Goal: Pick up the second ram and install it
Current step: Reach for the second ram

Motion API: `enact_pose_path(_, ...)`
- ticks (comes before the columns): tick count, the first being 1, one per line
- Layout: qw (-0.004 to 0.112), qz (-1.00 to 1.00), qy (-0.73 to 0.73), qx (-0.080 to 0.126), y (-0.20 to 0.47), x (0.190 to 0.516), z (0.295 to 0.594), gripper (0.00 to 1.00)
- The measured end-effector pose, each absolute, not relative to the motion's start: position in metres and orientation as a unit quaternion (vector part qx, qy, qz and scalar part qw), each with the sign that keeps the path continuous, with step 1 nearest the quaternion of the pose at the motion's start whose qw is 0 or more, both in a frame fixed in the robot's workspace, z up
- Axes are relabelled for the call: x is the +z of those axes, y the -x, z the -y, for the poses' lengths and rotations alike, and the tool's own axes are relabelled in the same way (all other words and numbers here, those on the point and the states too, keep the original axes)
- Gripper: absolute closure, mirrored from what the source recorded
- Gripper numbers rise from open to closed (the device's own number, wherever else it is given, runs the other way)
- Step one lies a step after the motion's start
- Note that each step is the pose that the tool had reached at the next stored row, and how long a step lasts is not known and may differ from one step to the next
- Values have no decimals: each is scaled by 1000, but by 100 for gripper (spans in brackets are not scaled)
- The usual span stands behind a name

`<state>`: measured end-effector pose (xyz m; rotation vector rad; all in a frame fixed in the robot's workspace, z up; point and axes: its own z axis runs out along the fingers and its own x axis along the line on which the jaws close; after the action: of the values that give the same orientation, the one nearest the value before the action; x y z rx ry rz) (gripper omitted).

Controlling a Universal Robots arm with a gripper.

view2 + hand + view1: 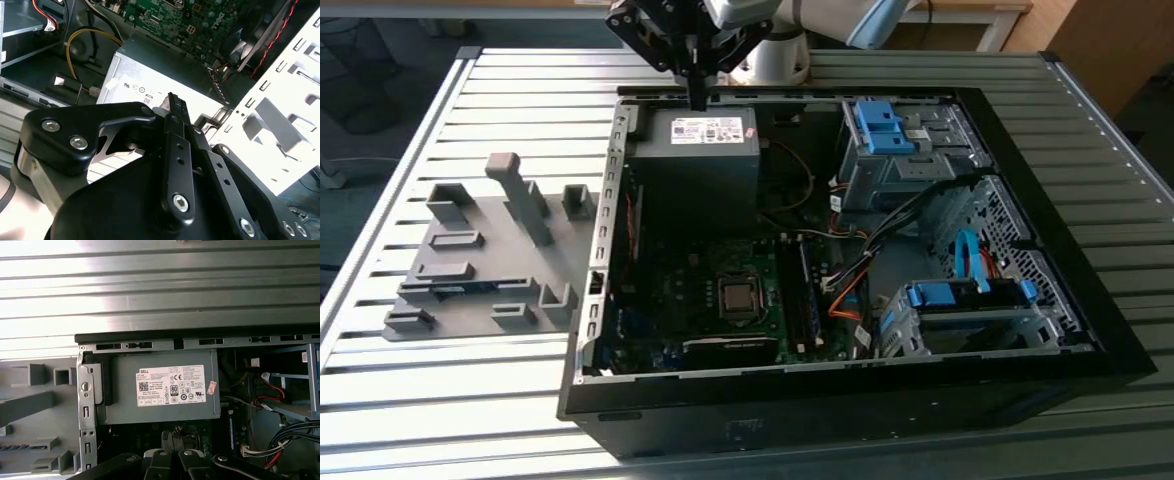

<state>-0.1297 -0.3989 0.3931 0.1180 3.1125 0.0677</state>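
The second ram lies flat in a slot of the grey holder tray on the exterior view's left, beside the computer case; in the first wrist view the ram shows as a row of dark chips. My gripper hangs far from the ram, over the back edge of the case above the grey power supply. Its fingers are shut with nothing between them, as the gripper shows in the second wrist view. The first wrist view looks past the gripper onto the power supply.
The open black computer case lies on a slatted metal table. Inside are the green motherboard, loose cables and blue-latched drive cages. Upright posts rise from the holder tray.
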Motion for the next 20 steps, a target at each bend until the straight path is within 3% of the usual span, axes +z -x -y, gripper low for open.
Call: enact_pose_path(20, 13, -999, -38, 22, 136, 393, 399, 89)
